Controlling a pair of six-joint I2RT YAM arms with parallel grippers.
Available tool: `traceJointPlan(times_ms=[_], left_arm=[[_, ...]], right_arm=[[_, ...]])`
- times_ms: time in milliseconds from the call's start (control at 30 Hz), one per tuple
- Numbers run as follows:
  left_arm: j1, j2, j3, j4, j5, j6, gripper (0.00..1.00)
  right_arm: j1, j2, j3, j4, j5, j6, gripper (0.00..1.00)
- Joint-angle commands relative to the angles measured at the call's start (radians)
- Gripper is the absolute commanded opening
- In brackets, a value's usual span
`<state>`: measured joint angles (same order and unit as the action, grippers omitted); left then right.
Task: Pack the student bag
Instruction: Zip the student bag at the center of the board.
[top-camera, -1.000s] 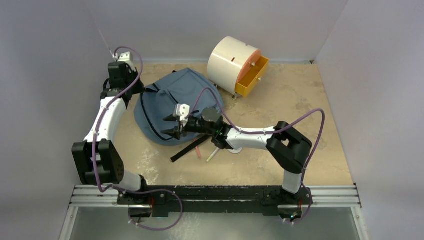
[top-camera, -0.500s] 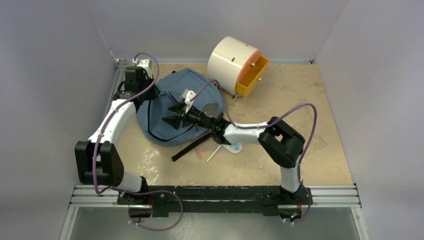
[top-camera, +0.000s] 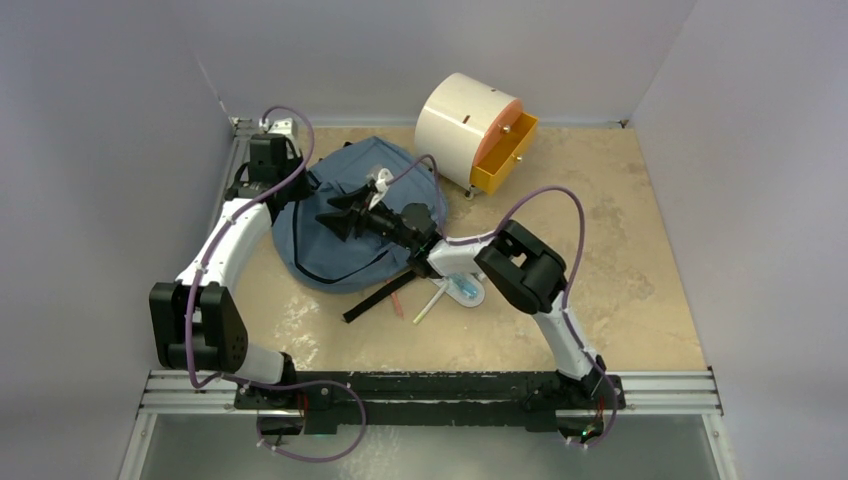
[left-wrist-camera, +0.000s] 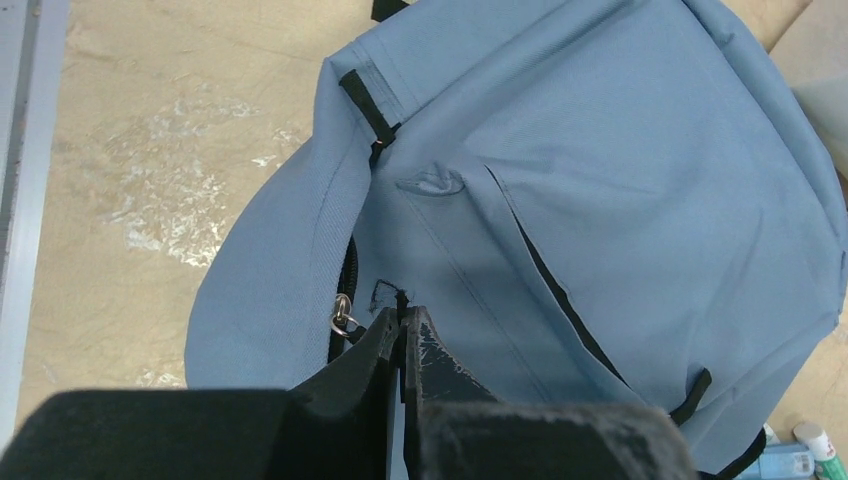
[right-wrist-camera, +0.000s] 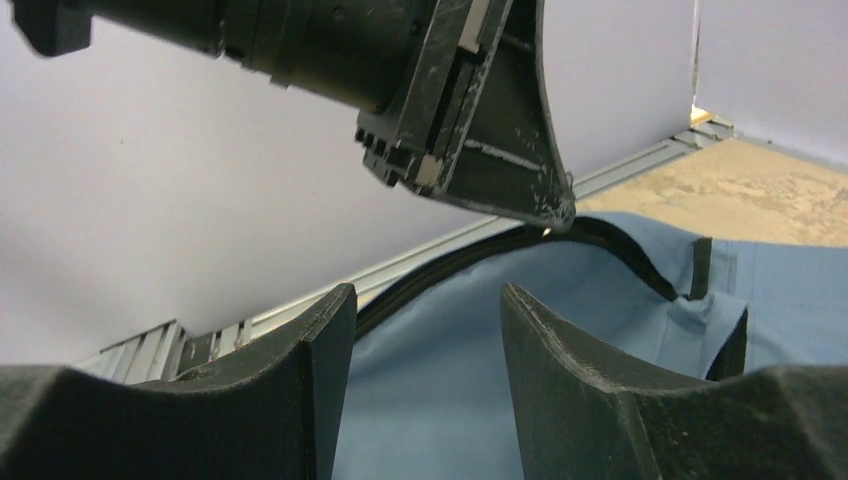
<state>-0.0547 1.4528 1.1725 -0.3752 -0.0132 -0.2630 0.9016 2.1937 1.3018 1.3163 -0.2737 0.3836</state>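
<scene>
The slate-blue student bag (top-camera: 345, 235) lies at the back left of the table and fills the left wrist view (left-wrist-camera: 620, 200). My left gripper (left-wrist-camera: 403, 312) is shut on a small black tab of the bag, next to the zipper's metal ring (left-wrist-camera: 343, 318). It holds the bag's zippered rim at the bag's left edge (top-camera: 298, 190). My right gripper (top-camera: 335, 220) is open and empty, low over the middle of the bag. In the right wrist view its fingers (right-wrist-camera: 425, 325) face the blue fabric (right-wrist-camera: 450, 400), with the left gripper (right-wrist-camera: 470, 120) just beyond, its tip on the rim.
A cream cylindrical cabinet (top-camera: 465, 115) with its orange drawer (top-camera: 505, 158) pulled open stands at the back. A black strap (top-camera: 380, 298), a pale pen (top-camera: 428, 306) and a small blue-and-white item (top-camera: 466, 290) lie on the table in front of the bag. Walls enclose the left and back.
My left gripper moved slightly right and forward at the bag's left edge and stayed there. My right gripper reached farther back across the bag, with its elbow folding in.
</scene>
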Motion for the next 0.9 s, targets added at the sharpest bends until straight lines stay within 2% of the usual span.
traceJointPlan(times_ms=[0,367,867], left_arm=[[-0.002,-0.037,0.06,0.043,-0.05,-0.033,0.0],[-0.002,-0.058,0.073,0.135,-0.084,0.009,0.0],[-0.002,-0.053,0.079,0.135,-0.025,0.021,0.0]], right_arm=[[0.002,0.043,0.139,0.06,0.046,0.032,0.57],[0.001,0.194,0.358,-0.065,0.106,0.008,0.54],[0.002,0.305,0.539,-0.075,0.147,0.024,0.5]])
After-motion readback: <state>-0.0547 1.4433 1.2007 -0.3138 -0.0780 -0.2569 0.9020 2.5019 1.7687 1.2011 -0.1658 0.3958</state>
